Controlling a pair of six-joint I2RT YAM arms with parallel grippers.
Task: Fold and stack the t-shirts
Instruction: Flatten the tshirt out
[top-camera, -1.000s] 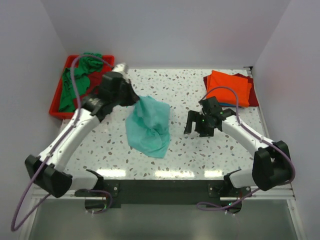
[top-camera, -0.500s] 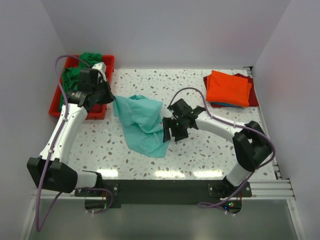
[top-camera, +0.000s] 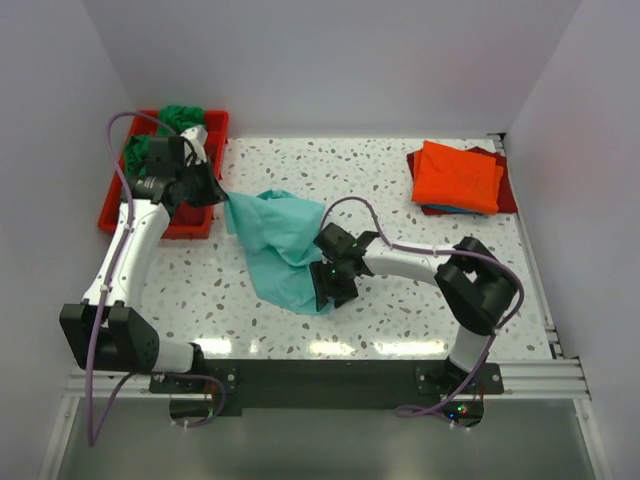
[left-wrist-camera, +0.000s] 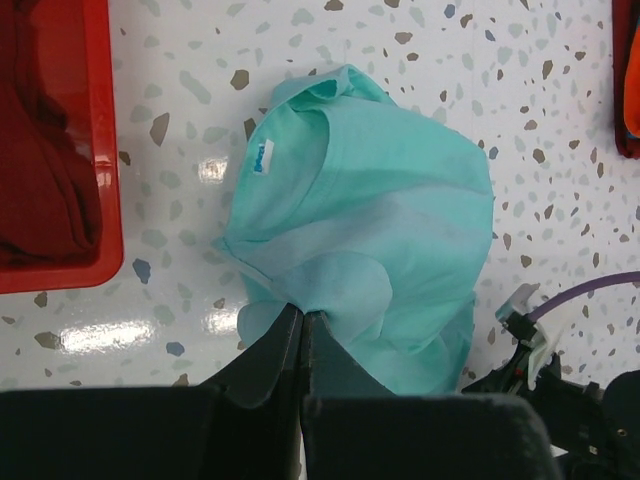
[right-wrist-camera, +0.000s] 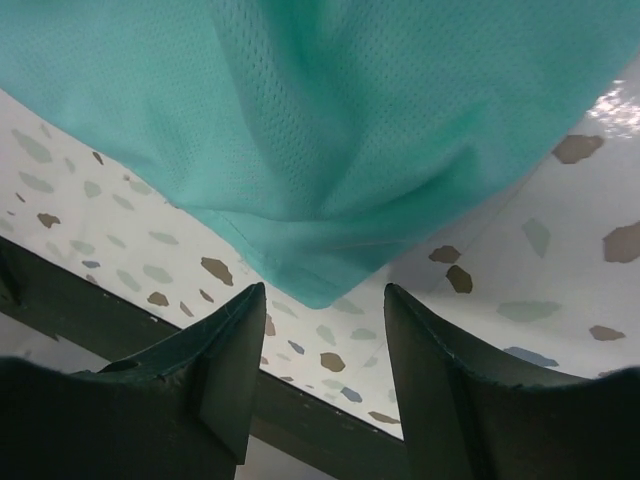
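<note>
At the far left the red tray (top-camera: 108, 215) holds a green t-shirt (top-camera: 183, 116) and a dark red t-shirt (left-wrist-camera: 45, 190); just right of it the left pincer (left-wrist-camera: 303, 325) is clamped tight on a bunched edge of the light teal t-shirt (top-camera: 280, 240), holding that edge up. The teal cloth spreads crumpled over the middle of the speckled desk (top-camera: 400, 200), its neck label showing. At its near right corner the right pincer (right-wrist-camera: 325, 300) sits low with jaws apart, the cloth's corner tip between the fingertips, neither finger visibly pressing it. Far right, a folded orange t-shirt (top-camera: 457, 175) lies on a folded dark red shirt (top-camera: 507, 195).
</note>
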